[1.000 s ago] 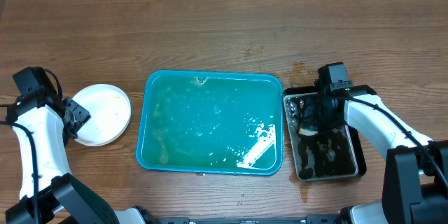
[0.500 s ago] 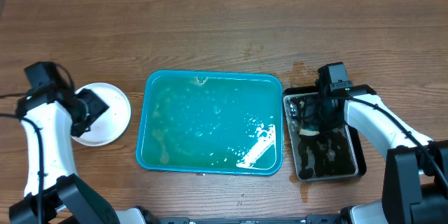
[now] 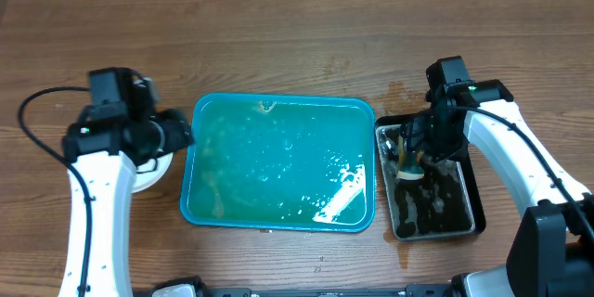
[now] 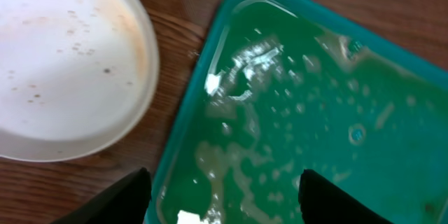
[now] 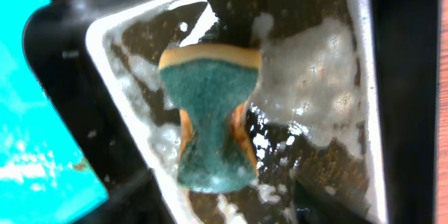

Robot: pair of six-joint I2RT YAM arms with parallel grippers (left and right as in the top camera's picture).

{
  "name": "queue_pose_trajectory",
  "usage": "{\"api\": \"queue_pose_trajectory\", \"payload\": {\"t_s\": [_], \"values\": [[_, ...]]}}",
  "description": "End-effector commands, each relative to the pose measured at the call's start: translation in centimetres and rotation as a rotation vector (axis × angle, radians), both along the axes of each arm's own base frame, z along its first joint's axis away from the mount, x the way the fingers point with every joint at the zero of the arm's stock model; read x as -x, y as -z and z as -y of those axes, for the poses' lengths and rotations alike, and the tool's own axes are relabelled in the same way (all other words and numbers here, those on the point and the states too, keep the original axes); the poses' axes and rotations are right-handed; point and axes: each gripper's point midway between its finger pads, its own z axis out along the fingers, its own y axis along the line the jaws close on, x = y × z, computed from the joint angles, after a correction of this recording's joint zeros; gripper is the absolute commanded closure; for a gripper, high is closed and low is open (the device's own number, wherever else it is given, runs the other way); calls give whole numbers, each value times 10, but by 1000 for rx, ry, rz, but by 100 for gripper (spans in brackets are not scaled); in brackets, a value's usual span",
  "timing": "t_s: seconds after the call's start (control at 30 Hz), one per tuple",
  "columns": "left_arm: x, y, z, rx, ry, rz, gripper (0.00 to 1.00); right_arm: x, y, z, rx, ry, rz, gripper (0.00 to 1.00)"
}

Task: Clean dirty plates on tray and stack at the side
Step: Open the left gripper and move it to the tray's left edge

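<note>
The teal tray (image 3: 278,111) lies mid-table holding only soapy water and foam streaks. Left of it sits a white plate (image 4: 63,63) with faint brown specks, mostly covered by my left arm in the overhead view (image 3: 151,174). Whether other plates lie beneath it I cannot tell. My left gripper (image 4: 224,203) hovers open over the tray's left rim (image 4: 185,133), nothing between its fingers; from above it shows at that edge (image 3: 181,135). My right gripper (image 5: 231,206) stands open above a green-and-yellow sponge (image 5: 213,112), which lies loose in the black tray (image 3: 471,204).
The black tray (image 5: 392,77) at the right holds dirty brown water and foam. A wet stain (image 3: 399,88) marks the wood behind it. Bare wooden table (image 3: 278,37) stretches behind both trays.
My left arm has swung right from beside the plate to the teal tray's left rim. My right gripper has opened and let the sponge go into the black tray.
</note>
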Motion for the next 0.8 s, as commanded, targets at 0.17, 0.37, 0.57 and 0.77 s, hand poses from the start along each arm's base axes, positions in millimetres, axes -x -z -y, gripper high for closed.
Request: {"api": "queue_pose_trajectory", "payload": {"t_s": [0.17,0.37,0.57,0.77], "values": [[16,0,44,9,186,-56,37,-29,-9,-9,-44,-46,127,82],[17,0,49,9,201,-60,40,-40,5,-11,-52,-46,183,88],[17,0,49,8,201,-59,40,-47,19,-12,-57,-47,225,95],[17,0,49,8,201,-58,40,-55,23,-14,-62,-45,254,96]]}}
